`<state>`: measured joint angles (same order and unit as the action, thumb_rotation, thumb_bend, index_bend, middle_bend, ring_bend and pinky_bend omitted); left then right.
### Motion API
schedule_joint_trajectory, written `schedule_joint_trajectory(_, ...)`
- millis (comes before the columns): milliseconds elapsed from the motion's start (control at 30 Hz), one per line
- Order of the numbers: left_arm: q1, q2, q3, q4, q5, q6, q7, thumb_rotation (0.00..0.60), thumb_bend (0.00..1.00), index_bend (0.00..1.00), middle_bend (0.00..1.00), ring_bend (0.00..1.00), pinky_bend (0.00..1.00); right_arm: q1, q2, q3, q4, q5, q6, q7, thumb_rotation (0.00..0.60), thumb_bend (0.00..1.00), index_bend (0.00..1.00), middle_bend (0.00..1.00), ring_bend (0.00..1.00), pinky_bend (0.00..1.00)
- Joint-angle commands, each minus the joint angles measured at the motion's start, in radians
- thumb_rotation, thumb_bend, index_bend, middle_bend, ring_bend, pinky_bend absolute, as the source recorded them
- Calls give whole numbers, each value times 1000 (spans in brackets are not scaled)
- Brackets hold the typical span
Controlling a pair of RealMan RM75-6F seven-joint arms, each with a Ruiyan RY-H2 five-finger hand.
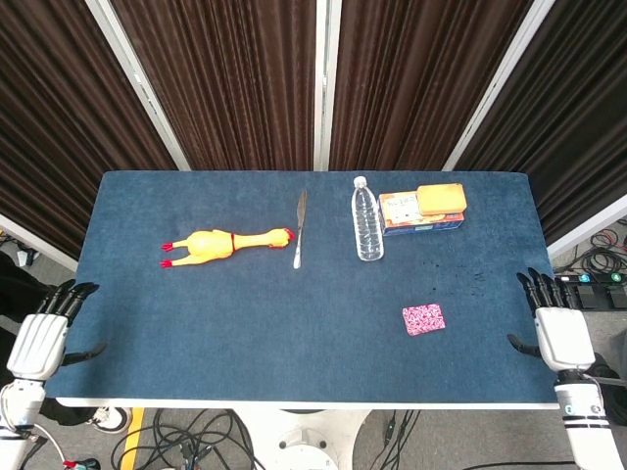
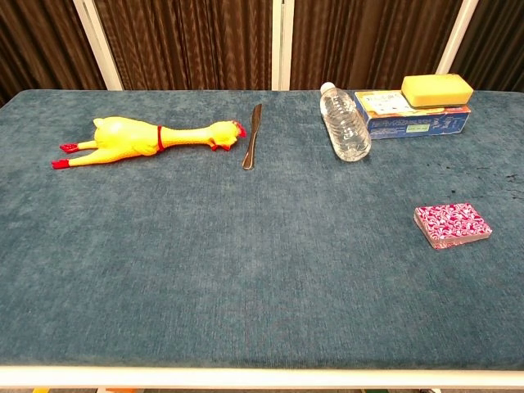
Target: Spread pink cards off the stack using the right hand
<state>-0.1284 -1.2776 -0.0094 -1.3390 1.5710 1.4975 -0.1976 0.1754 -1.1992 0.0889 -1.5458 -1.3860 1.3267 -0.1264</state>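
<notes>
My right hand (image 1: 561, 336) is empty, fingers spread, off the table (image 1: 245, 333) edge. Card stack (image 1: 423, 319) sits squared, well apart. Risk: pressing too hard slides the whole stack on the cloth.

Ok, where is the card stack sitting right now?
In the head view the card stack lies flat on the table's right side, toward the near edge, in front of the bottle and apart from the right robot hand at the edge.
</notes>
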Motion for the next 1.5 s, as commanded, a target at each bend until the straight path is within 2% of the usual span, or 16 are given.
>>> schedule_joint_trajectory(33,2,-6,1,5,-6,-5,-2,600,31,164,155,63,177,19,30,-2,-39,-27,-12,-28,600,74,0,20,9,27)
schedule_joint_trajectory(67,1,-7,1,4,-9,-9,-2,600,31,164,155,63,177,25,38,0,-50,-36,-13,-32,600,75,0,33,45,85)
schedule_joint_trajectory(100,-1,-8,1,4,-9,-12,-1,600,31,164,155,63,177,31,42,4,-57,-40,-13,-40,600,77,0,57,149,228)
schedule_joint_trajectory(133,-2,-9,0,4,-8,-12,1,600,31,164,155,63,178,38,45,8,-61,-45,-14,-49,600,80,0,76,233,329)
schedule_joint_trajectory(167,-3,-9,-1,3,-6,-11,4,600,31,164,155,63,177,49,48,11,-67,-48,-25,-56,600,87,0,144,465,586)
schedule_joint_trajectory(200,-3,-10,-1,3,-6,-11,4,600,31,164,155,63,177,58,50,11,-73,-47,-39,-57,600,94,0,210,636,762)
schedule_joint_trajectory(267,-4,-9,0,4,-7,-14,4,600,30,164,155,63,177,81,50,10,-80,-43,-82,-61,600,100,19,299,782,896)
schedule_joint_trajectory(400,-1,-9,3,8,-12,-19,-2,600,31,163,155,63,177,119,21,5,-67,-33,-140,-101,600,101,158,334,841,925)
schedule_joint_trajectory(467,-1,-9,4,11,-14,-21,-5,600,30,163,155,63,177,136,3,1,-64,-29,-162,-141,600,101,187,330,842,925)
schedule_joint_trajectory(767,5,-10,4,25,-20,-22,-27,600,31,164,155,64,177,224,-56,2,-112,90,-282,-425,600,94,193,296,838,925)
schedule_joint_trajectory(967,5,-12,4,36,-24,-26,-38,600,30,164,155,63,177,277,-100,-4,-108,203,-349,-542,600,85,197,285,838,924)
schedule_joint_trajectory(1500,11,-15,1,64,-32,-25,-73,600,31,163,155,64,177,344,-215,-21,-27,282,-359,-586,600,85,240,287,832,916)
